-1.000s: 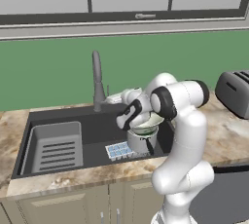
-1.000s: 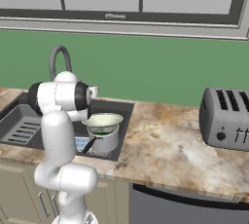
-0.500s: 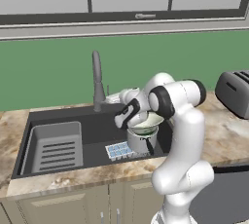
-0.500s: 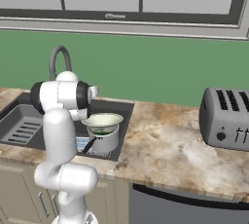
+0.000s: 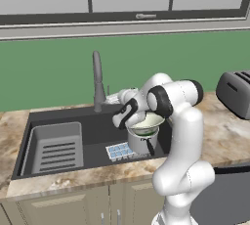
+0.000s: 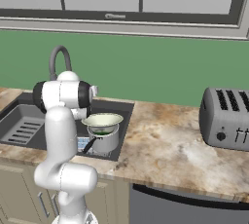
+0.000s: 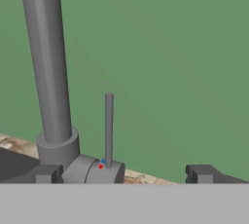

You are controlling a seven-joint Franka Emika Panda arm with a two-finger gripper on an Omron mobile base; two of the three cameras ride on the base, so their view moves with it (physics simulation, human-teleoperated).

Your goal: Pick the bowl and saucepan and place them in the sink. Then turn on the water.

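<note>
The silver saucepan stands in the right part of the dark sink. The pale greenish-white bowl rests on top of it. My gripper is open at the base of the tall grey faucet. The thin upright lever rises between my fingertips, and I cannot tell whether they touch it. No blue stream of water falls from the faucet.
A lighter ribbed tray fills the sink's left half. A small blue-and-white gridded item lies beside the saucepan. A grey toaster stands on the marbled counter to the right. The green wall is close behind the faucet.
The arm has shifted only slightly toward the faucet. Bowl and saucepan have stayed in place in the sink.
</note>
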